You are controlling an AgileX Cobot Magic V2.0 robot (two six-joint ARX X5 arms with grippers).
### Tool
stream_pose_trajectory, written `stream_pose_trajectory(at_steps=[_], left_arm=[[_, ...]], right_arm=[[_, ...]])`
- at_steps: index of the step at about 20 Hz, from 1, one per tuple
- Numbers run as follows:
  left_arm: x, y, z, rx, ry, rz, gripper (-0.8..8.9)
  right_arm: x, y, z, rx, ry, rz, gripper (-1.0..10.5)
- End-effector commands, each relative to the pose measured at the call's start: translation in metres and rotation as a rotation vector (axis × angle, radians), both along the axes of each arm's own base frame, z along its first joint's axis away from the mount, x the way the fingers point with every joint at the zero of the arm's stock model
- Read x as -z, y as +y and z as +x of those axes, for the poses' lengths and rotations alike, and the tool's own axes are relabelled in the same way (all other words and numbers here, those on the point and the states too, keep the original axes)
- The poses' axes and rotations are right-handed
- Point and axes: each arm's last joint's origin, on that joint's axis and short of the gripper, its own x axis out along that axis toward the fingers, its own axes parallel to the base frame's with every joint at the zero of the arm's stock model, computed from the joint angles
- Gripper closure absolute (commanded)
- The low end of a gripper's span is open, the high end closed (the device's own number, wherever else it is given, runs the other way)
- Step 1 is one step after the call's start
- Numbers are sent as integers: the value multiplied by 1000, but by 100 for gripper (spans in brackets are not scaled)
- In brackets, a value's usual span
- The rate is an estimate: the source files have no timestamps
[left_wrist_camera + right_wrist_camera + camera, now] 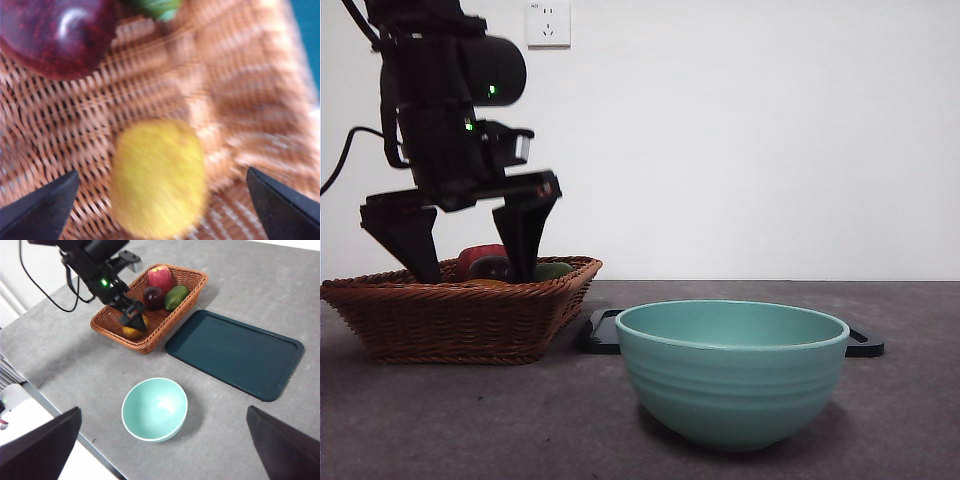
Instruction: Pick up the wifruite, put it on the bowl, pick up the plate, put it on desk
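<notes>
The wifruite (157, 177) is a blurred golden oval lying on the wicker floor of the basket (225, 100). My left gripper (162, 175) is open, with one jaw on each side of the fruit and not touching it. From the front, the left gripper (472, 278) reaches down into the basket (450, 320). The mint-green bowl (730, 390) stands empty on the grey desk (470, 420). My right gripper (164, 412) hangs open high above the bowl (150, 405), looking down on the wifruite (132, 331) and the left gripper (134, 320). The plate is in view.
The basket (195, 277) also holds a dark red-purple fruit (55, 35), a green fruit (176, 296) and a red apple (160, 276). The plate, a flat dark tray (235, 352), lies beside the basket, behind the bowl. A white surface borders the near table edge.
</notes>
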Motion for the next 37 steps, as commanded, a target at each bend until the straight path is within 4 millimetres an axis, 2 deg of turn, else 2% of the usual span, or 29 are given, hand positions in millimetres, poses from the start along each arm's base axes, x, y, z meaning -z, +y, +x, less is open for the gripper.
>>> stream_pose_trajectory(at_steps=[1, 3, 5, 6, 7, 9, 11, 14, 17, 22, 26, 31, 34, 37], left_arm=[[12, -6, 9, 8, 14, 10, 167], [20, -7, 11, 5, 36, 19, 173], [25, -8, 12, 3, 47, 23, 233], [25, -8, 12, 3, 48, 23, 234], [25, -8, 12, 3, 45, 22, 270], [25, -8, 12, 2, 48, 23, 429], [25, -8, 12, -13, 52, 20, 525], [21, -8, 13, -48, 60, 11, 538], [0, -7, 18, -110, 67, -5, 538], [-57, -10, 14, -183, 108, -12, 537], [-96, -16, -12, -150, 115, -10, 537], [-135, -32, -65, -31, 81, -26, 537], [-147, -46, -94, 42, 83, -29, 537], [-149, -69, -115, 58, 84, -57, 537]], right_arm=[[-5, 0, -1, -9, -21, -1, 358], [-5, 0, -1, -8, -20, 0, 358], [-5, 0, -1, -8, -20, 0, 358], [-5, 0, -1, -8, -21, 0, 358], [-5, 0, -1, -8, -21, 0, 358], [-5, 0, -1, -8, -21, 0, 358], [-5, 0, -1, -8, -21, 0, 358], [-5, 0, -1, -8, -20, 0, 358], [-5, 0, -1, -8, -20, 1, 358], [-5, 0, -1, -8, -21, 1, 358], [-5, 0, -1, -8, -21, 1, 358], [-5, 0, -1, -8, -21, 1, 358], [-5, 0, -1, -8, -21, 1, 358], [-5, 0, -1, -7, -17, 0, 358]])
